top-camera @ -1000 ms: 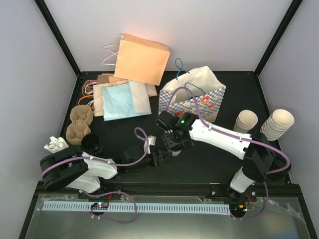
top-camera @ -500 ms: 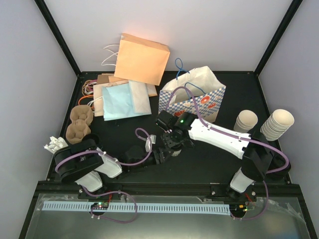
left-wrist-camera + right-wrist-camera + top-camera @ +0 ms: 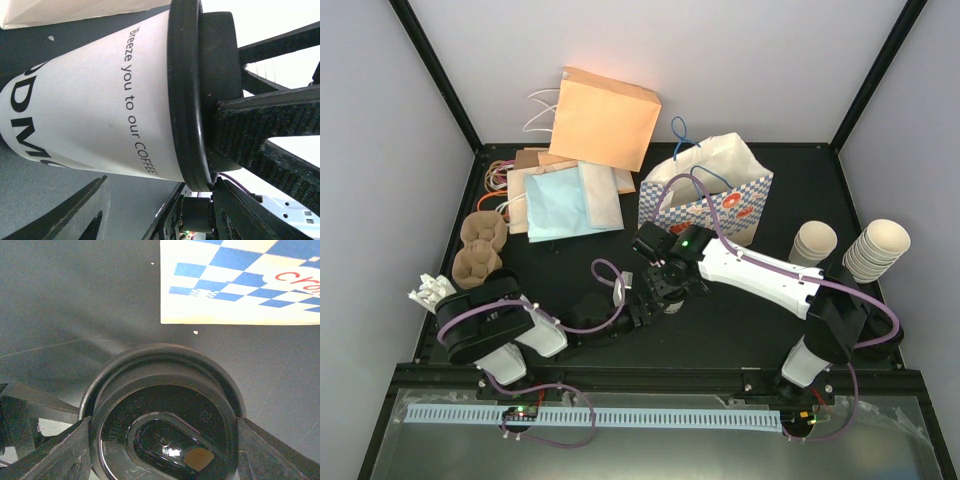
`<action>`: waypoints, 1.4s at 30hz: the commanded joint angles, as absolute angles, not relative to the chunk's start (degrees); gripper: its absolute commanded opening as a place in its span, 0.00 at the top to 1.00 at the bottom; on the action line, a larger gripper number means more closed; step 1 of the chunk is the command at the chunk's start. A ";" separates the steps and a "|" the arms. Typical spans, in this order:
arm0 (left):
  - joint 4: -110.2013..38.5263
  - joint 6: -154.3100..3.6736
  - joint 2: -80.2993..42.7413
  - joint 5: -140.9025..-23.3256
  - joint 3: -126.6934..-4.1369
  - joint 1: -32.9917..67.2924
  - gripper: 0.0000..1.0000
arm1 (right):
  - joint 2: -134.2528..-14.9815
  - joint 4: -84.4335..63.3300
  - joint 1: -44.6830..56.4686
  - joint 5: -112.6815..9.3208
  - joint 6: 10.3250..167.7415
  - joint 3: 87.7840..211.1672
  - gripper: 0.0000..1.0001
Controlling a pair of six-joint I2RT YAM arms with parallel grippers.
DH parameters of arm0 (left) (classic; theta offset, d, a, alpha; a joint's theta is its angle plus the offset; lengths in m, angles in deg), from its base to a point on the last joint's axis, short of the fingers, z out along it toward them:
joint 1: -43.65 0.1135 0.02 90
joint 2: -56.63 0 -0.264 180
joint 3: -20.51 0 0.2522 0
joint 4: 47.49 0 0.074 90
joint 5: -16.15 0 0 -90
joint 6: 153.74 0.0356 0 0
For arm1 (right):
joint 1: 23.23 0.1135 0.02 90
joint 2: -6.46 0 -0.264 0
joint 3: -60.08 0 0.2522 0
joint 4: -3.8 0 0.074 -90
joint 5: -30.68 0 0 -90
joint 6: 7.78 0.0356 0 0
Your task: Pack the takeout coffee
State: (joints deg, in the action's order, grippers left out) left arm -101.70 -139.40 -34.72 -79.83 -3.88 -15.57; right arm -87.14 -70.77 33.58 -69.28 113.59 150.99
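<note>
right end effector (image 3: 162, 435) clamps the black lid of the takeout coffee (image 3: 100, 100) – near the centre of the table (image 3: 75, 300). left end effector (image 3: 160, 186) – fingers wide apart – sits at its 8 o'clock; checked bag (image 3: 705, 205) at 1 o'clock.

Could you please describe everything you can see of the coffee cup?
The coffee cup is tapered white paper, printed in black with "Breeze you to our COFFEE" and larger letters. A black plastic lid with an oval recess caps it. The right gripper clamps the lid's rim. It sits near the blue-checked bag; the left gripper, open, is beside it.
</note>
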 commanded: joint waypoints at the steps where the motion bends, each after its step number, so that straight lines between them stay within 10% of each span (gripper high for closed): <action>1: -86.99 -142.58 -31.99 -76.80 -4.55 -15.32 0.43 | -88.20 -70.62 33.59 -68.37 113.22 150.15 0.31; 12: -86.59 -145.42 -37.58 -77.64 -4.12 -15.41 0.54 | -88.23 -70.02 33.63 -68.17 112.93 149.03 0.31; 29: -42.47 -125.66 0.37 -67.72 -8.21 -13.49 0.44 | -86.11 -69.65 33.43 -69.14 101.94 146.97 0.32; 42: -41.04 -110.81 0.57 -99.27 -14.10 6.61 0.41 | -83.38 -67.76 33.37 -58.70 84.80 145.68 0.33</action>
